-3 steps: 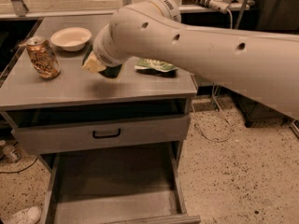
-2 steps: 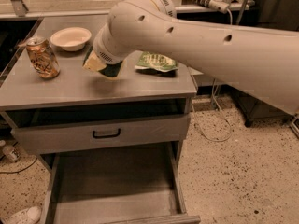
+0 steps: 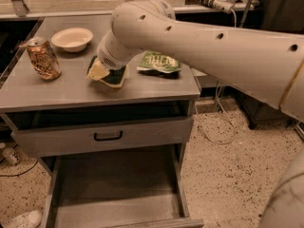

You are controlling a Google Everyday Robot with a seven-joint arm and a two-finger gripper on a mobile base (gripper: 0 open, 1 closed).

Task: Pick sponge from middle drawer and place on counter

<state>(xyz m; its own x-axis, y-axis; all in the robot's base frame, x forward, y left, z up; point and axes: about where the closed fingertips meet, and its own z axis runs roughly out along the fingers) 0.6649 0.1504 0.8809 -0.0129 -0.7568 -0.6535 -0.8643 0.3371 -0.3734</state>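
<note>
Claw [image 3: 107, 66] mid-surface [image 3: 57, 88], mostly hidden behind arm; cannot tell its grip. Sponge [image 3: 115, 77] at its tip, half covered; bag [image 3: 159, 62] at 3 o'clock. Open drawer [image 3: 114, 189] cut off at 6 o'clock.

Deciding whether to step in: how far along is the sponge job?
Done: the sponge is out of the open drawer, whose floor shows bare. In hand: the gripper, mostly hidden behind the arm, is low over the counter with the sponge tilted at its tip, between the can and the chip bag. Left: laying it flat and withdrawing; whether it already touches the counter, I cannot tell.
</note>
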